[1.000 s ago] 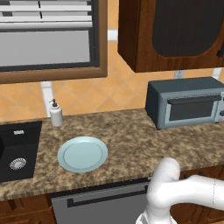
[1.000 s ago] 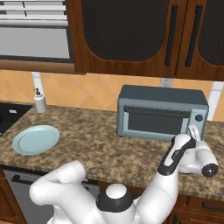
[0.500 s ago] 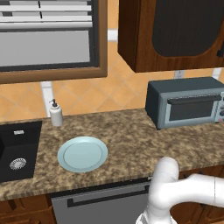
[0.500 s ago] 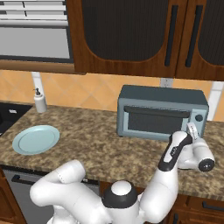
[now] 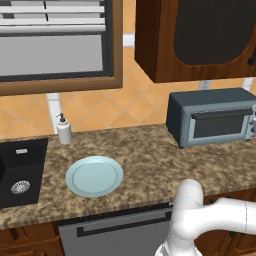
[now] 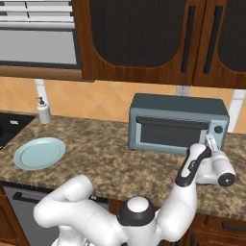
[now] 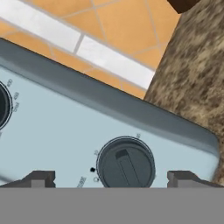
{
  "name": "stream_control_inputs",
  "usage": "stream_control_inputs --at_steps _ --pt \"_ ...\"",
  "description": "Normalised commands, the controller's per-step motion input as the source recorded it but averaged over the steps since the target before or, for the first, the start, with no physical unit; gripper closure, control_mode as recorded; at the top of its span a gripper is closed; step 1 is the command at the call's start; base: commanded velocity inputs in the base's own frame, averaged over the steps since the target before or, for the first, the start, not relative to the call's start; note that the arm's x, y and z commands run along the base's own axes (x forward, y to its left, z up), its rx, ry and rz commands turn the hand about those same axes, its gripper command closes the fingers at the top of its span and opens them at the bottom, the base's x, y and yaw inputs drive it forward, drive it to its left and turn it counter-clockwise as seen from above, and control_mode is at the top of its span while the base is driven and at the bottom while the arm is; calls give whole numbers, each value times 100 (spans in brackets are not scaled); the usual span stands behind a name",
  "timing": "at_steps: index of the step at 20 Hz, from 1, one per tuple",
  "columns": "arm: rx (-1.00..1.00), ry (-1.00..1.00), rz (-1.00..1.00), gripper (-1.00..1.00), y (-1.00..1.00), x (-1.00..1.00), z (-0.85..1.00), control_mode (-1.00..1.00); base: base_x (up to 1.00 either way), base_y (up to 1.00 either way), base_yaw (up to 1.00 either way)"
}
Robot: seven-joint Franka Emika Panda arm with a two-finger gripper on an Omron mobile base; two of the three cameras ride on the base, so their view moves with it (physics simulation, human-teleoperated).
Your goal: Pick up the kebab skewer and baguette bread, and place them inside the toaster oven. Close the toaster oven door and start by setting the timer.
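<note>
The toaster oven (image 5: 210, 117) (image 6: 175, 122) stands at the back of the counter with its door (image 6: 168, 135) shut. My gripper (image 6: 210, 141) (image 7: 111, 177) is at the oven's right-hand control panel. It is open, with one dark fingertip (image 7: 40, 178) on each side of a round black dial (image 7: 125, 164). The fingertips do not touch the dial. A second dial (image 7: 3, 105) shows at the left edge of the hand view. The kebab skewer and the baguette bread are out of view.
A pale blue plate (image 5: 94, 176) (image 6: 39, 153) lies bare on the granite counter, left of the oven. A soap dispenser (image 5: 63, 131) stands by the black sink (image 5: 20, 172). Dark wood cabinets (image 6: 144, 38) hang above the oven.
My hand has edged up and closer to the oven's right-hand control panel. Its jaws have spread a little wider. Nothing else has moved.
</note>
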Motion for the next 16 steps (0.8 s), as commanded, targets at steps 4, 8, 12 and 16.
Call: stream_control_inputs --at_steps 4,8,12,16 --pt "0 0 0 -100 -39 11 -14 -100 0 0 0" --pt "0 0 0 -100 -36 4 -9 -100 0 0 0" --pt "4 0 0 -100 -32 0 -9 -100 0 0 0" --pt "5 0 0 -100 -31 0 -3 -100 0 0 0"
